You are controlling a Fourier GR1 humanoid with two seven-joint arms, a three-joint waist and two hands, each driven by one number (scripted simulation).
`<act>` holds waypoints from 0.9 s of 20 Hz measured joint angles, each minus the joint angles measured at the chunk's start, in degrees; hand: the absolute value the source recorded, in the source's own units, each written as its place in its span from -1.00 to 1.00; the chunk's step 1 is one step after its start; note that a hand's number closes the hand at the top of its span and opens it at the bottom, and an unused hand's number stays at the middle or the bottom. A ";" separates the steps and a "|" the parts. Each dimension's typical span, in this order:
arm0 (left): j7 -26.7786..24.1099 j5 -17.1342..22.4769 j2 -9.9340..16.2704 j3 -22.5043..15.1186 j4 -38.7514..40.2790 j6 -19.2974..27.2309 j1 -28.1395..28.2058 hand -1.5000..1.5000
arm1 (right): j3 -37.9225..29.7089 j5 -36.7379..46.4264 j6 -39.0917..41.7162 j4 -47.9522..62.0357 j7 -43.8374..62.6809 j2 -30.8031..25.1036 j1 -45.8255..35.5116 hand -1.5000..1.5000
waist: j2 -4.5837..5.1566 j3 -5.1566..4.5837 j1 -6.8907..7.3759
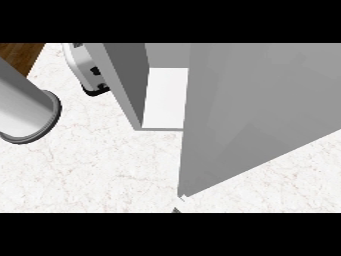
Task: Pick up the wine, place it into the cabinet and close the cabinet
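A: Head view, steep down. White marbled surface [92,170] fills the lower frame. Grey cabinet [129,85] stands on it at centre top, its door [269,115] swung wide toward the view and covering most of the right half.

B: Inside the cabinet?

A: Only a pale strip of interior [165,97] shows between side wall and door. No bottle visible there. The wine shows nowhere in this view; cannot tell where it is.

B: Arms?

A: No forearm seen; a grey cylinder with a dark-rimmed end stands on the surface at left. Just beside the cabinet's left wall: a white-and-black object, mostly hidden. Left hand not seen; cannot tell its state. Right hand not seen at all.

B: Anything else?

A: Brown wooden floor [14,52] at far upper left, beyond the surface's edge.
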 measured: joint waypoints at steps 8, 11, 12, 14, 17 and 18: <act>1.21 -0.82 -1.95 -1.39 0.70 -0.62 -2.08 -1.00 | -2.97 -8.69 -7.18 7.68 -0.62 1.78 -14.64 1.00 | 0.39 0.03 1.12; 1.64 -1.22 -2.73 -1.52 1.84 -0.41 -3.56 -1.00 | -5.95 -12.22 -9.58 15.43 -1.39 5.49 -23.61 1.00 | 0.50 0.03 1.34; 1.59 -1.60 -3.25 -1.86 2.28 -0.25 -3.99 -1.00 | -7.30 -13.65 -10.09 18.13 -1.97 6.24 -26.55 1.00 | 0.53 0.03 1.36; 2.48 -1.47 -3.59 -1.74 2.69 0.17 -5.13 -1.00 | -9.52 -16.04 -10.87 23.93 -3.57 7.30 -32.32 1.00 | 0.58 0.05 1.44; 3.31 -2.07 -4.15 -1.51 2.03 0.92 -5.19 -1.00 | -13.50 -19.75 -10.12 32.12 -6.63 8.20 -38.48 1.00 | 0.57 0.09 1.41; 3.12 -2.77 -4.72 -1.96 2.57 0.98 -5.32 -1.00 | -14.78 -20.03 -9.70 34.32 -6.99 8.39 -40.63 1.00 | 0.55 0.09 1.20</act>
